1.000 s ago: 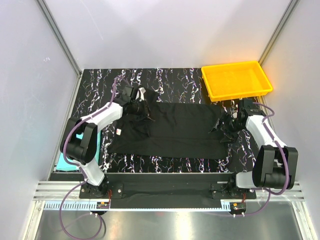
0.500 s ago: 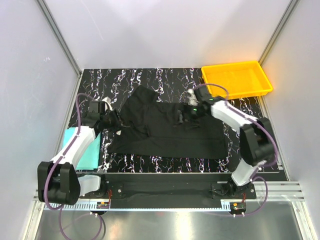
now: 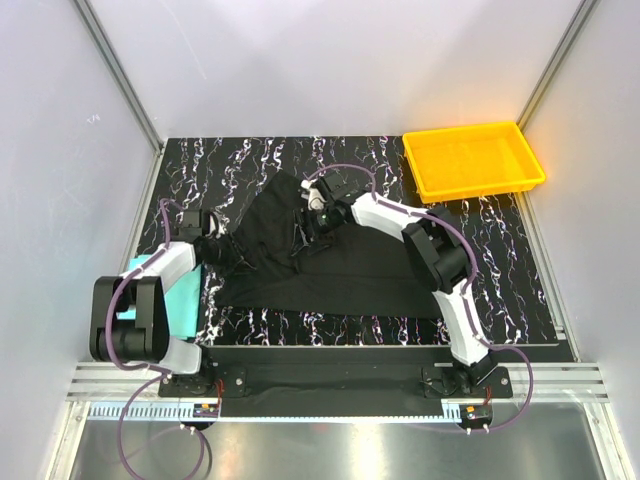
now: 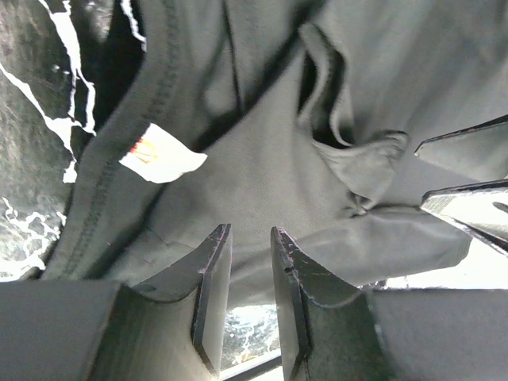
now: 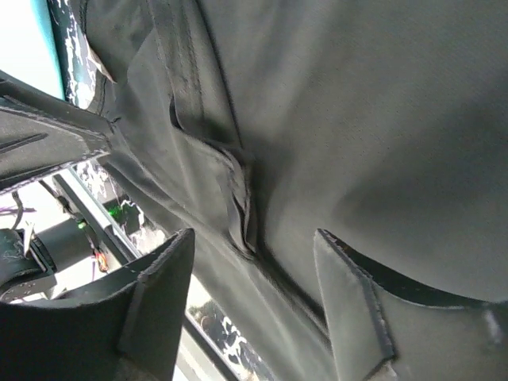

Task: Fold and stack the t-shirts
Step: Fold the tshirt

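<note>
Black cloth fills the middle of the marbled table (image 3: 500, 250): the black t-shirt (image 3: 360, 265) lies spread there, bunched toward its left side, with the teal t-shirt (image 3: 183, 310) at the table's left edge. The right gripper (image 5: 254, 234) is spread wide over the black t-shirt, its fingers straddling a raised fold. The left gripper (image 4: 248, 238) sits at that shirt's left edge near the white neck label (image 4: 163, 155), jaws nearly together; whether they pinch cloth cannot be told.

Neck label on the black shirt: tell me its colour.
White neck label, clearest in the left wrist view.
</note>
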`<state>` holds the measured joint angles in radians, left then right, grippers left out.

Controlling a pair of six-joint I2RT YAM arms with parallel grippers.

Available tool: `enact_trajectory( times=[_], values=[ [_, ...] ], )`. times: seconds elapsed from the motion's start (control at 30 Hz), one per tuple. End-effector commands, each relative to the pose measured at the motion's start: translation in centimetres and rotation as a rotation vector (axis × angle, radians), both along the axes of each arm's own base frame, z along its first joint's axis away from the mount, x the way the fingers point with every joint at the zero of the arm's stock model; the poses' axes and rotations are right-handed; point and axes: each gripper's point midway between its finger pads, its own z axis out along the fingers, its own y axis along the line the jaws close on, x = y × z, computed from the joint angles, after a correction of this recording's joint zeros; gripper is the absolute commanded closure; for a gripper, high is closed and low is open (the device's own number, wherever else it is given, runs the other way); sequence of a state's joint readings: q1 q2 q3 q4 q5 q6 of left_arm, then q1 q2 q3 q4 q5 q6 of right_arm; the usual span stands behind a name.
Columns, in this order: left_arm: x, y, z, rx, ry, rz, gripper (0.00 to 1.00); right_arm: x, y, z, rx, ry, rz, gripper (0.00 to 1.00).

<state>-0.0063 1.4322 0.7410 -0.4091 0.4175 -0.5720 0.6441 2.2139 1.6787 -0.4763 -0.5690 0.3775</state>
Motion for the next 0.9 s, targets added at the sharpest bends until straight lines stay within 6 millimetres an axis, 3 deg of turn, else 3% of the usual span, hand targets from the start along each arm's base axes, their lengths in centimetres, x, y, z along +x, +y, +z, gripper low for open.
enact_trajectory(
  times=[0.0,0.4,0.5,0.53,0.6,0.77,0.87],
  values=[
    [-0.1,-0.2,-1.1,-0.014,0.013,-0.018,0.69,0.4,2.4,1.7,0.063,-0.043,0.053,0.36],
    [-0.5,1.1,-3.2,-0.009,0.086,0.024,0.7,1.0,3.4,-0.6,0.039,-0.027,0.048,0.55],
    [-0.7,1.2,-3.4,-0.011,0.097,0.033,0.7,1.2,3.4,-0.5,0.04,-0.03,0.043,0.71],
    [-0.7,1.3,-3.5,-0.012,0.1,0.036,0.7,1.1,3.4,-0.5,0.036,-0.032,0.04,0.87],
    [-0.8,1.4,-3.7,-0.008,0.104,0.036,0.7,1.2,2.9,-0.2,0.021,-0.048,0.025,0.97],
    [-0.6,1.6,-3.7,-0.002,0.102,0.042,0.7,1.4,0.9,0.0,-0.061,-0.094,-0.054,1.0],
    [-0.6,1.7,-3.8,0.004,0.106,0.045,0.7,1.9,-0.6,-0.8,-0.135,-0.097,-0.143,1.0]
  ],
)
